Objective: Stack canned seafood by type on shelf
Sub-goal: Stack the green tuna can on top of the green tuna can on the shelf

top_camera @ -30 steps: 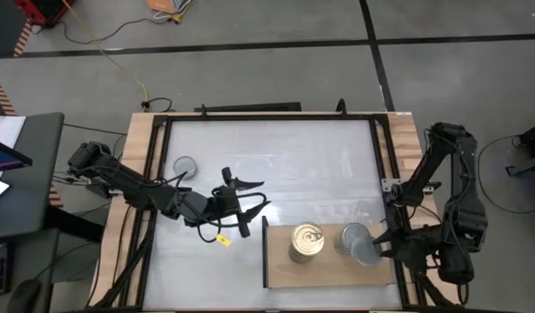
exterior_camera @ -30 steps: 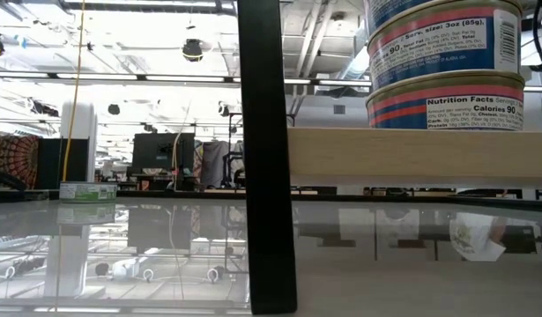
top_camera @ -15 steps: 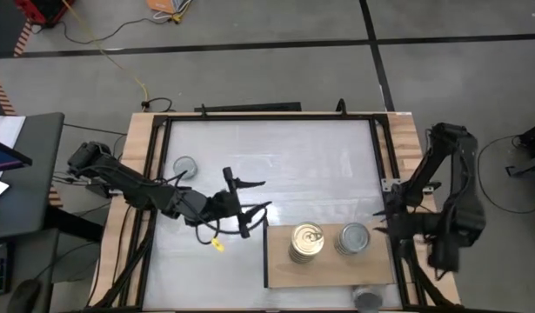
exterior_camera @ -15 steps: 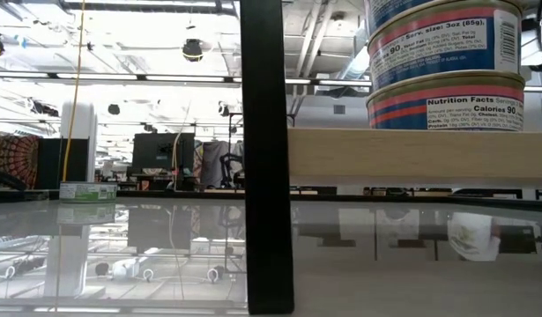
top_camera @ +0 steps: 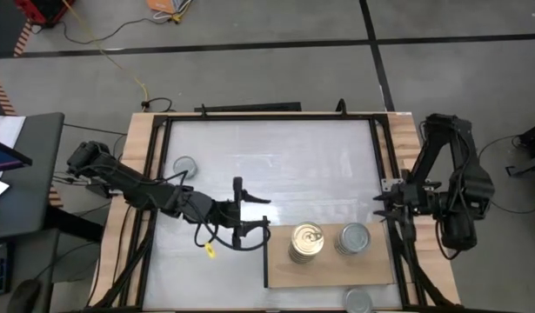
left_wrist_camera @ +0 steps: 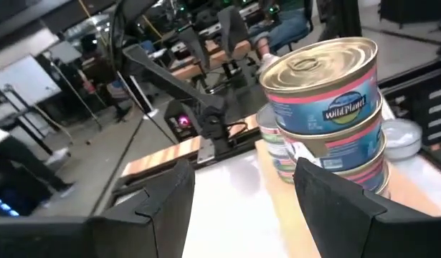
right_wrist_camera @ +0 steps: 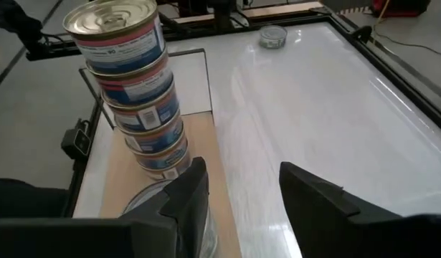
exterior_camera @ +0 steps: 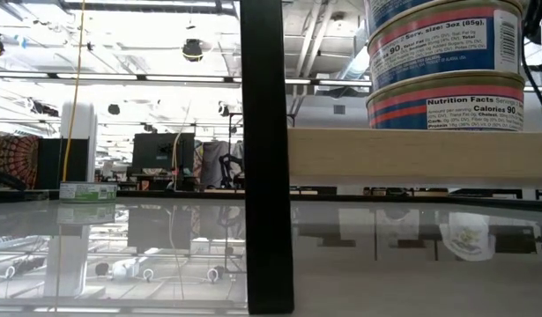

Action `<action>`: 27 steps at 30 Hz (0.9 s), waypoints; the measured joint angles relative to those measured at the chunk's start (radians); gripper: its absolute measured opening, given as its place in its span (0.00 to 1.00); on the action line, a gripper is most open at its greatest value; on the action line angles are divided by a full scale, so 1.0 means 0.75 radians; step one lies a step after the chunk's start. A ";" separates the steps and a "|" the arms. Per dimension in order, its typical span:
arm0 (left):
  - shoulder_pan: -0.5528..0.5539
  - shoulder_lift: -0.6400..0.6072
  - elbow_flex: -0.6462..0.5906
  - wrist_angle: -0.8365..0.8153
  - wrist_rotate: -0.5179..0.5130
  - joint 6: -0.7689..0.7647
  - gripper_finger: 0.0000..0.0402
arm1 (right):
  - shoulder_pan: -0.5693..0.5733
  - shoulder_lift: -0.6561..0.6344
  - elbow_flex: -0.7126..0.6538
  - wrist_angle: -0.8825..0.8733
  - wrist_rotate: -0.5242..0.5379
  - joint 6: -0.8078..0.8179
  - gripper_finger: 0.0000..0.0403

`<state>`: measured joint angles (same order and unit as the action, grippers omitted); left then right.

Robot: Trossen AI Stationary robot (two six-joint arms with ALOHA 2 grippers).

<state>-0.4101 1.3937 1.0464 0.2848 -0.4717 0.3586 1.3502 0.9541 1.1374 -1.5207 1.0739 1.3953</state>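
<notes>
Gold-lidded tins (top_camera: 307, 241) stand in a tall stack on the wooden shelf (top_camera: 284, 265) beside a silver-lidded stack (top_camera: 355, 237) — one silver tin (top_camera: 358, 301) lies off the shelf's near edge, another (top_camera: 184, 166) far left on the bench (top_camera: 276, 165). A nudge could topple the gold stack. The left end effector (top_camera: 250, 216) hangs open and empty just beside it; the right end effector (top_camera: 384, 209) — parted, empty — hovers past the shelf's right end.

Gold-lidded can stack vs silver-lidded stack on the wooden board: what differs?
The gold-lidded stack of tins wears a gold pull-tab lid; the silver-lidded stack has a plain grey lid. The gold stack sits near the middle of the light-brown wooden board; the silver stack is nearer the right gripper. Both stand upright on the board, side by side, neither held.
</notes>
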 joint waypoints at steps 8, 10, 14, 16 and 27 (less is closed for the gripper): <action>-0.147 0.000 -0.001 0.040 -0.012 -0.008 0.57 | -0.011 0.038 -0.001 0.053 0.002 -0.018 0.49; -0.195 0.000 -0.001 0.057 -0.043 0.038 0.57 | -0.022 0.052 -0.001 0.070 0.002 -0.019 0.49; -0.272 0.000 -0.001 0.060 -0.173 0.043 0.57 | -0.060 0.076 -0.001 0.091 0.002 -0.020 0.49; -0.297 0.000 -0.001 0.052 -0.181 0.028 0.57 | -0.082 0.090 -0.001 0.116 0.002 -0.021 0.49; -0.382 0.063 0.000 0.122 0.140 -0.031 0.57 | -0.186 0.141 0.041 0.575 -0.005 -0.445 0.48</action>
<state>-0.6968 1.4406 1.0462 0.3763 -0.3664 0.3355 1.2109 1.0601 1.1684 -1.0894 1.0702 1.0617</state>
